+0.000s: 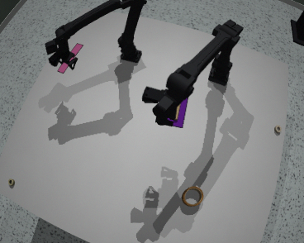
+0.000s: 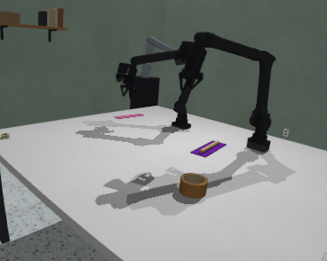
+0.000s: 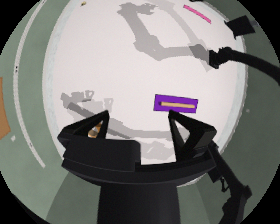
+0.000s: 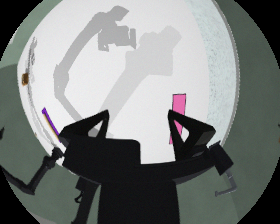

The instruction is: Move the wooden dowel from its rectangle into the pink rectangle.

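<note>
Tan dowel (image 1: 178,112) (image 2: 210,147) (image 3: 178,105), thin, flat on purple rect. (image 1: 183,117) (image 2: 205,154) (image 3: 158,103) (image 4: 45,111), pink rect. (image 1: 79,48) (image 2: 129,116) (image 3: 197,14) (image 4: 179,102) well apart.

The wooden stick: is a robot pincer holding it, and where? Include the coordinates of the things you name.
Nothing is held: the wooden dowel (image 1: 178,111) (image 2: 210,147) (image 3: 178,105) lies on the purple rectangle (image 1: 184,111) (image 2: 204,154) (image 3: 163,97), and each pincer is open.
</note>
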### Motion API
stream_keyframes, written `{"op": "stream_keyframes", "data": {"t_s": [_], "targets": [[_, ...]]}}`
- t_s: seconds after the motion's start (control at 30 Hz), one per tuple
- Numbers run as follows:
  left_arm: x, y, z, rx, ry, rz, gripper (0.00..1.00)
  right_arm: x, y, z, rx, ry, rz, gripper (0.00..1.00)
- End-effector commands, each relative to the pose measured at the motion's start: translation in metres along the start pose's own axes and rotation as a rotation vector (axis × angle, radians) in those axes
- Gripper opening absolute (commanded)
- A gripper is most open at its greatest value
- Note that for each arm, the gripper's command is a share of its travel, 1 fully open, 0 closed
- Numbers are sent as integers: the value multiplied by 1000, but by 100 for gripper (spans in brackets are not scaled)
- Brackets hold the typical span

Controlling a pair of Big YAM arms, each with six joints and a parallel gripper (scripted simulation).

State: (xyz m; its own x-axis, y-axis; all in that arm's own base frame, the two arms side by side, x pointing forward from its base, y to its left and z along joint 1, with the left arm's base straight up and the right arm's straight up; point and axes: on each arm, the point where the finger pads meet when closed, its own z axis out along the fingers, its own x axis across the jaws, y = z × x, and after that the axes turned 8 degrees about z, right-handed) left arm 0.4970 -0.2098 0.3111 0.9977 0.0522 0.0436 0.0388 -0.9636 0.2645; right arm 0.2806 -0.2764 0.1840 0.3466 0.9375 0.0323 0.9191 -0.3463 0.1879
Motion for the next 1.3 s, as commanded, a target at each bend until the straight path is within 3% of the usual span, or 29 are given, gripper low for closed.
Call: {"op": "stream_keyframes", "data": {"t_s": [0.0, 0.53, 0.57, 0.6, 1.13, 1.27], "targets": [[1, 3, -8, -10, 19, 4, 100, -2, 7, -8, -23, -10, -4, 100], [1, 3, -8, -10, 19, 4, 100, -2, 7, -8, -23, -10, -4, 100], [6, 9, -23, -24, 52, 13, 100, -5, 15, -16, -45, -21, -7, 100], [6, 9, -23, -24, 52, 13, 100, -5, 15, -16, -45, -21, -7, 38], [6, 8, -20, -22, 47, 11, 100, -5, 16, -17, -46, -21, -7, 38], [3, -4, -19, -20, 59, -33, 100, 5, 21, -3, -30, -9, -4, 38]]}}
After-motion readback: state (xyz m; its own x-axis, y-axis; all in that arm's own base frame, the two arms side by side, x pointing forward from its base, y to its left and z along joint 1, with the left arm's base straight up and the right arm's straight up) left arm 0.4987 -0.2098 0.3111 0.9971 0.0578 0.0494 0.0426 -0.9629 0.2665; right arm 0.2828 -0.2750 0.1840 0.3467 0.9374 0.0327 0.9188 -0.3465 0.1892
